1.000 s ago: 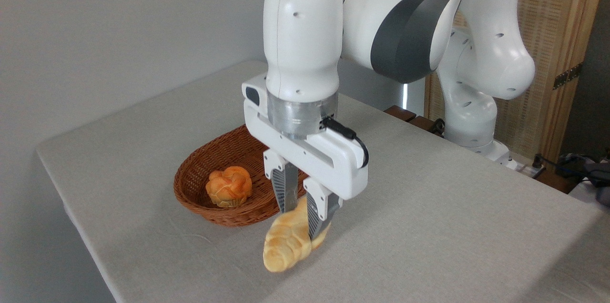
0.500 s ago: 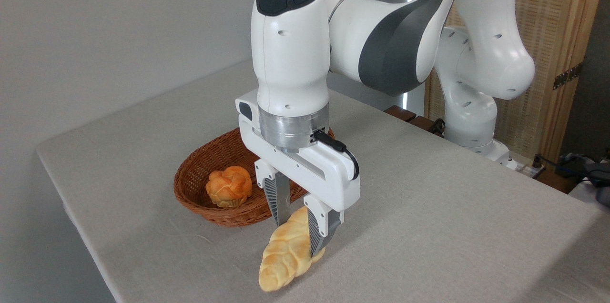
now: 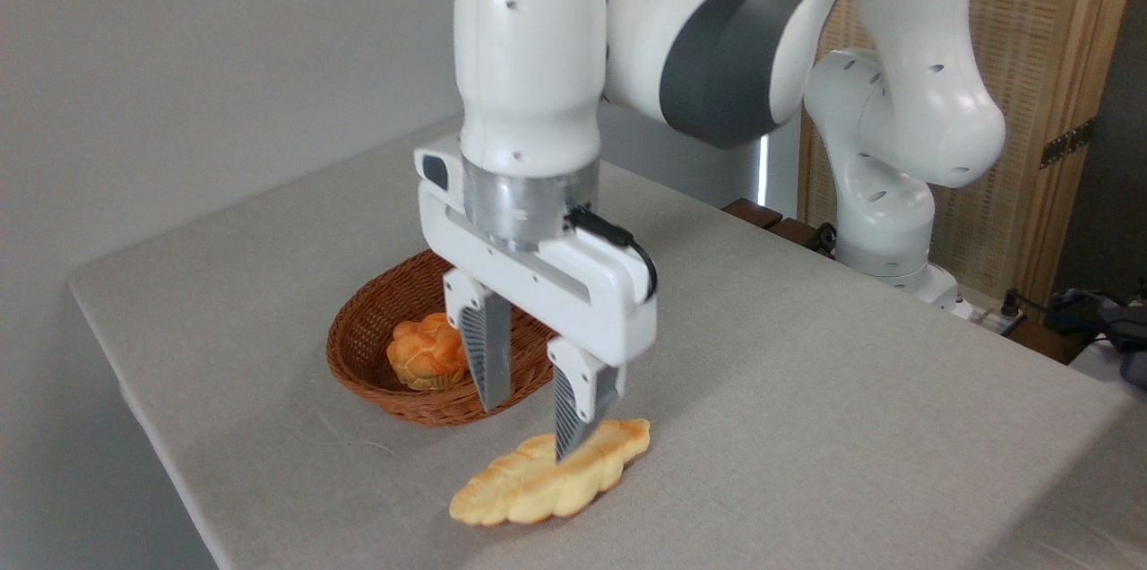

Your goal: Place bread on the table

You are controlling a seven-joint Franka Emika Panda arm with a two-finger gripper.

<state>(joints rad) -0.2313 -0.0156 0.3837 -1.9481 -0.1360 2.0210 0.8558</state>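
View: the single fixed camera, looking down across the bench from its near corner.
Braided loaf (image 3: 551, 482): lies flat on the bench cloth in the lower centre of the frame, long axis running from lower left to upper right, just in front of the wicker basket and outside it.
Claw (image 3: 529, 404): spread wide, pinching nothing; one finger hangs in front of the basket rim, the other stands over the loaf's upper right half. Whether that fingertip touches the crust or clears it cannot be told from this angle.
Bench (image 3: 851, 391): pale grey cloth top, filling the middle and right of the frame; it bears the loaf and the basket.
Wicker basket (image 3: 376, 319): brown, oval, left of centre, partly hidden behind the claw.
Knotted bun (image 3: 421, 353): small, orange, sitting inside the basket; one claw finger crosses its right edge in the picture.
Done: judged from how things lie, the loaf is out of the basket and resting on the bench, free of any grip, so the placing looks complete.
Left: likely only lifting the claw clear of the loaf.
Writing: no brand, label or readable text shows on the arm, claw, basket or bench; only a blue light glows at the top of the wrist housing.
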